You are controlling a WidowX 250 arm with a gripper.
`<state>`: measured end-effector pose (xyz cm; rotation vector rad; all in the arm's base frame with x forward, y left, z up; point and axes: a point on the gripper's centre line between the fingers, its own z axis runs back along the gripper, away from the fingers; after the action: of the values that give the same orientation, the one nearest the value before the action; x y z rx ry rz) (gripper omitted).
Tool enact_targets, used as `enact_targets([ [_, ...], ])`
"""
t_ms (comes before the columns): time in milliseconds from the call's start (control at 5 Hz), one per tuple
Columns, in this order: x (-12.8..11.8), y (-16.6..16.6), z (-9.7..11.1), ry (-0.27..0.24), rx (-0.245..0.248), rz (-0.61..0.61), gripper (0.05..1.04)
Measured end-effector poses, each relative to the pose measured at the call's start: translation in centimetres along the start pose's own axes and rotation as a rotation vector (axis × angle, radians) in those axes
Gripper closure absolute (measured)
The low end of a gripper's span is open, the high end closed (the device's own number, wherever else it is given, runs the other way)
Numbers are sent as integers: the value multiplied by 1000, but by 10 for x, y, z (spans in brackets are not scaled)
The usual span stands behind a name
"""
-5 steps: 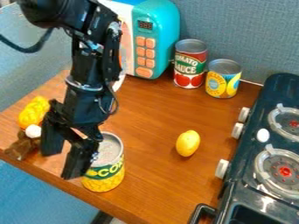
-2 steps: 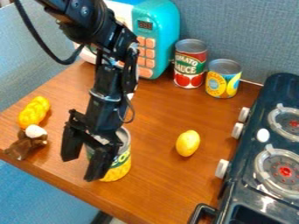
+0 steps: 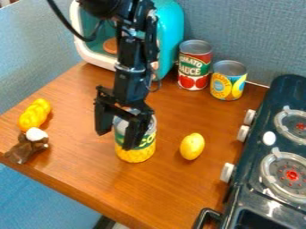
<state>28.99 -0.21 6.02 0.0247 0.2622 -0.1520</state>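
My black gripper (image 3: 116,140) hangs down over the middle-left of the wooden table, its fingers spread apart. Directly beside it stands a yellow and green corn can (image 3: 136,154), upright, with one finger in front of its left part. The other finger is farther left, away from the can. Whether finger and can touch, I cannot tell. Right of the can lies a yellow lemon (image 3: 192,146).
At the back are a teal toy microwave (image 3: 170,38), a tomato sauce can (image 3: 194,65) and a yellow-labelled can (image 3: 228,80). A dark toy stove (image 3: 258,188) borders the right. Yellow (image 3: 35,114) and brown-and-white (image 3: 25,147) toys lie at left.
Gripper and corn can have both shifted right and toward the back of the table, the can staying upright beside the fingers. More of the brown-and-white toy is uncovered.
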Motion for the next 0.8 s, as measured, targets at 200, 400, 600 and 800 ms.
enact_targets([
  [200, 40, 9, 6, -27, -24, 23, 77],
  [400, 68, 16, 8, -41, -39, 14, 77],
  [600, 79, 22, 11, -44, -47, 16, 77],
  [800, 74, 28, 8, -32, -58, 28, 77],
])
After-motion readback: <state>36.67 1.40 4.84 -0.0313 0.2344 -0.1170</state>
